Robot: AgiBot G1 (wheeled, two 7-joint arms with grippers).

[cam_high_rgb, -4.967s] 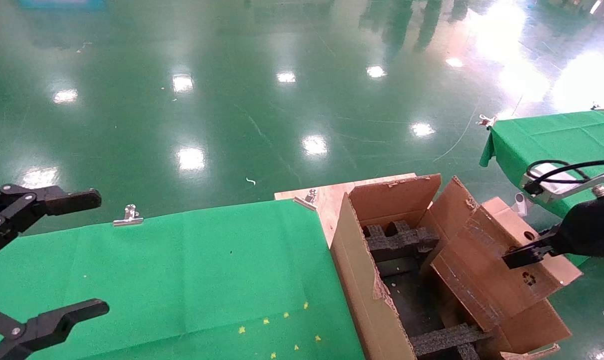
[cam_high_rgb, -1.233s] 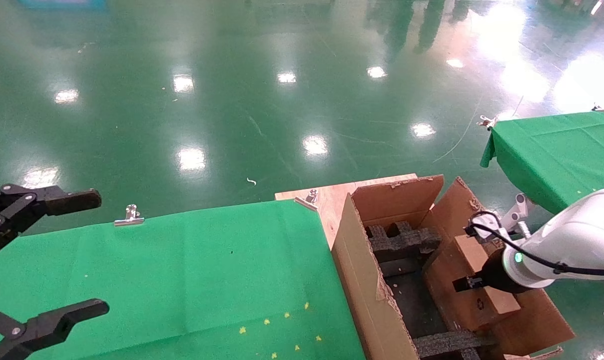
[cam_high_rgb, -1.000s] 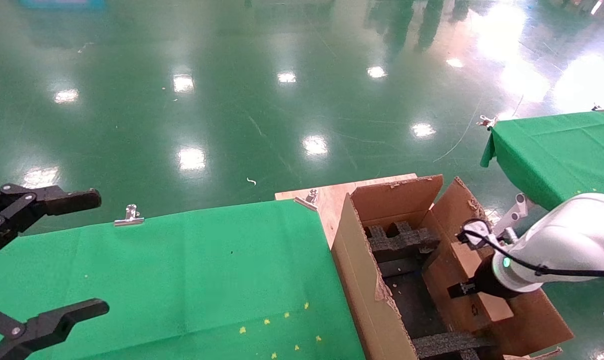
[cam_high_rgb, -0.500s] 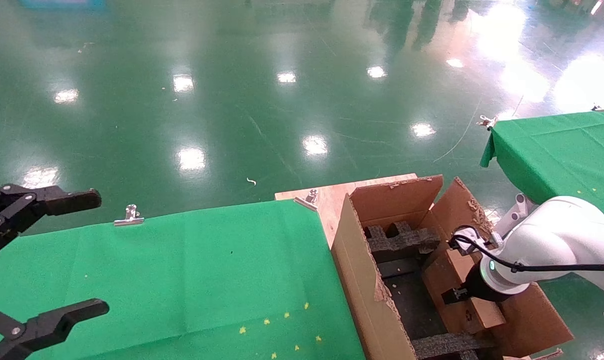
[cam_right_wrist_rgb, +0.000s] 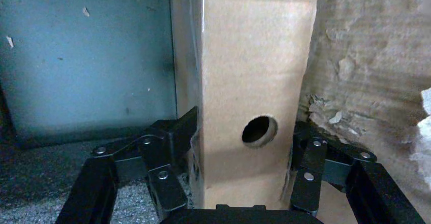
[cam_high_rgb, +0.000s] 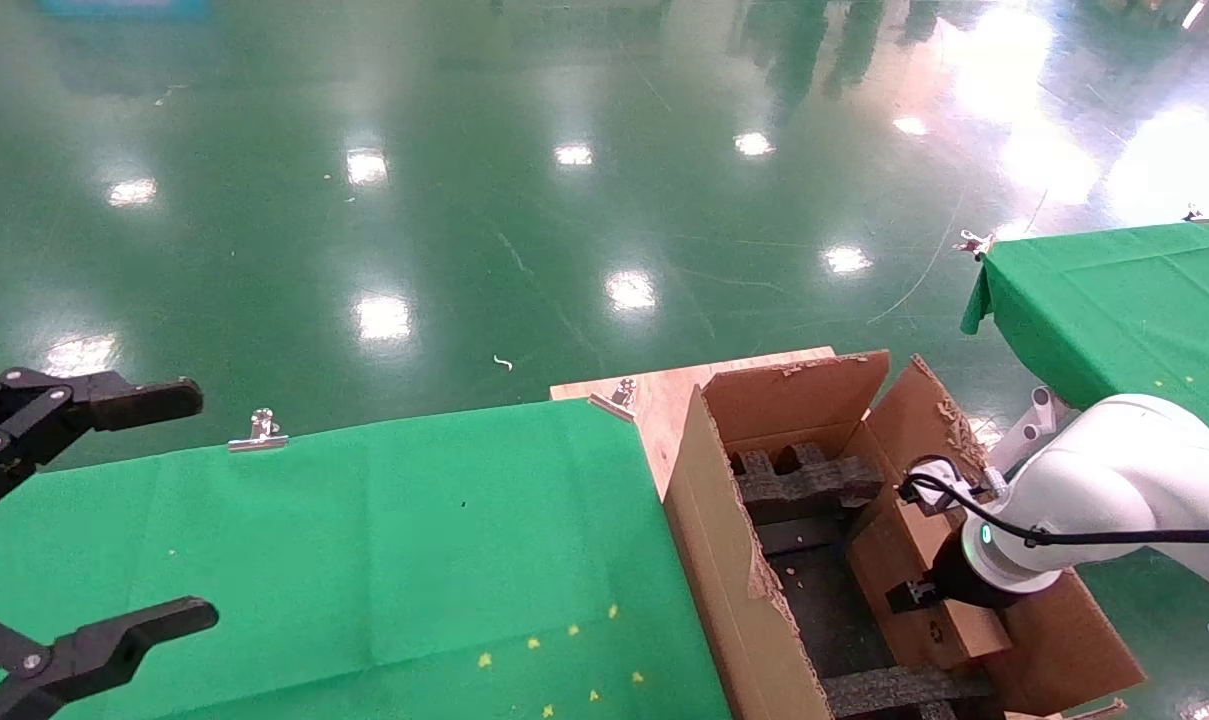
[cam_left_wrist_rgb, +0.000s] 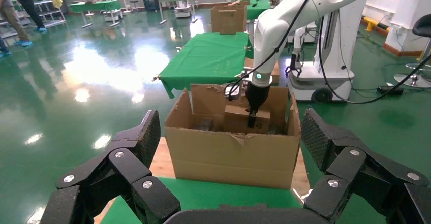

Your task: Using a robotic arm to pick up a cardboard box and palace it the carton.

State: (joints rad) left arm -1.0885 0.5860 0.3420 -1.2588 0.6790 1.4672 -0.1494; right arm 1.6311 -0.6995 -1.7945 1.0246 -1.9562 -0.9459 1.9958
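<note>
The white robotic arm (cam_high_rgb: 1094, 480) reaches into the large brown carton (cam_high_rgb: 724, 560). Its right gripper (cam_high_rgb: 924, 590) is opening around the small cardboard box (cam_high_rgb: 884, 545), one finger on each side. The box is low inside the carton, beside the right wall and near the black foam inserts (cam_high_rgb: 804, 480). In the right wrist view the box's round hole (cam_right_wrist_rgb: 259, 130) sits between the gripper's fingers (cam_right_wrist_rgb: 178, 132). The left wrist view shows the carton (cam_left_wrist_rgb: 231, 155) with the box (cam_left_wrist_rgb: 236, 117) inside. My left gripper (cam_high_rgb: 196, 505) is open and empty at the far left.
A green-cloth table (cam_high_rgb: 364, 540) lies left of the carton, with metal clips (cam_high_rgb: 257, 432) on its far edge. A wooden board (cam_high_rgb: 654, 395) shows under the carton. A second green table (cam_high_rgb: 1114, 300) stands at the right. Shiny green floor lies beyond.
The right arm has brought the box from above the carton's right flap down into the carton, moving much lower and leftward over the last several seconds. The left arm has not moved.
</note>
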